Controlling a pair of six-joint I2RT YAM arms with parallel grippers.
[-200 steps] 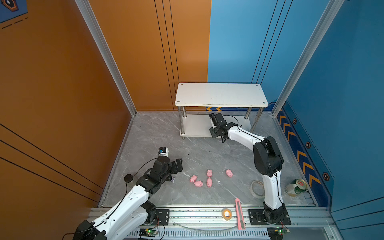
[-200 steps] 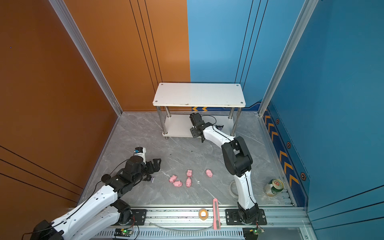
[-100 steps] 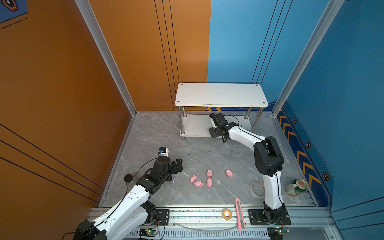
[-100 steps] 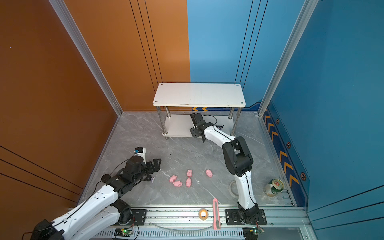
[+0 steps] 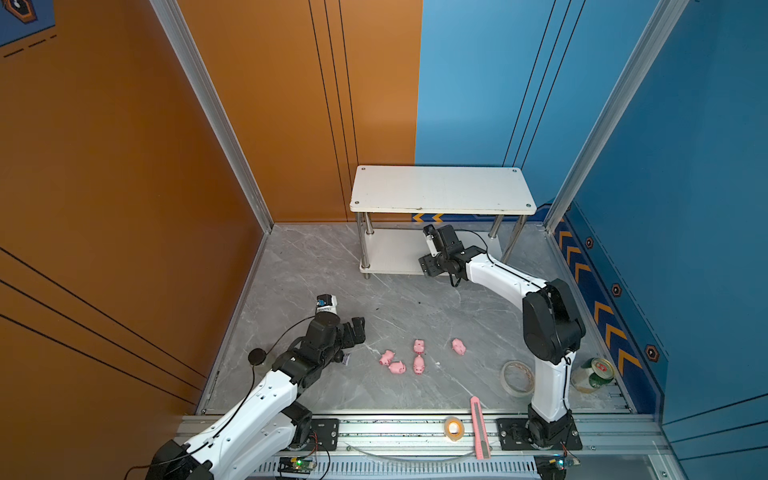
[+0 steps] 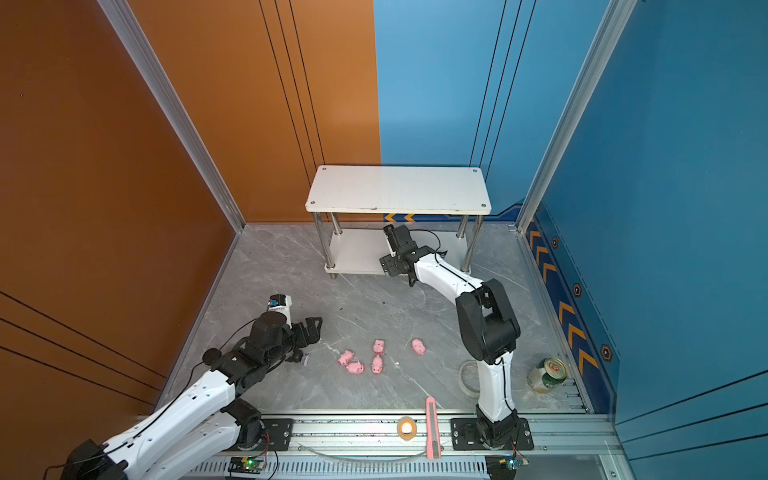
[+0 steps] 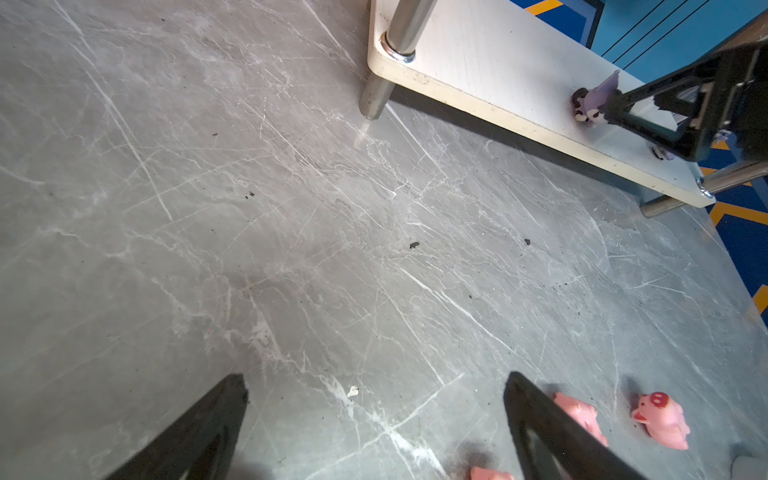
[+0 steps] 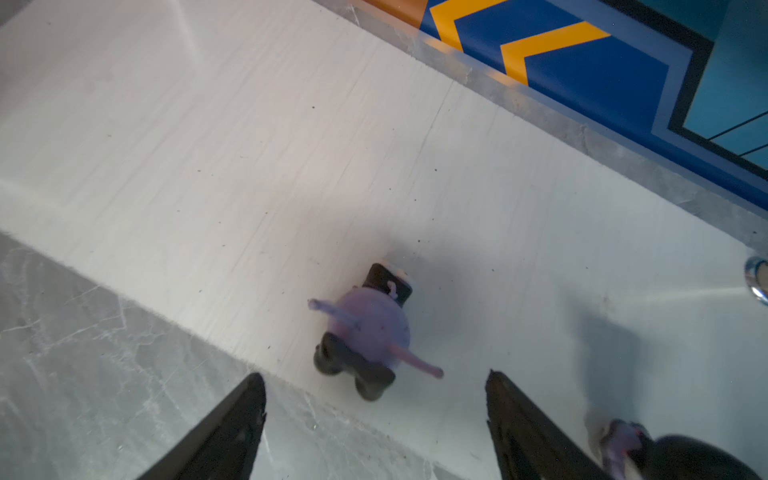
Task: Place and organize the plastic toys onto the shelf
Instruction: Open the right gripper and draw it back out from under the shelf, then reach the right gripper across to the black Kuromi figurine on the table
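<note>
No words or numbers can be read. The only signs are orange chevrons (image 8: 552,41) on the blue wall strip (image 8: 602,83) just beyond the right gripper (image 8: 374,376), and hexagon emblems (image 5: 616,289) further along it. The print on the can (image 5: 592,374) is too small to read.

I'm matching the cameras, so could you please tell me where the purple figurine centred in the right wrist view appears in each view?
Right wrist: purple figurine at centre, lying ahead of the open fingers.
Left wrist: upper right, beside those fingers.
Both top views: not visible; the right gripper covers that spot.
Shared landmark: the shelf's white lower board, under the figurine.
</note>
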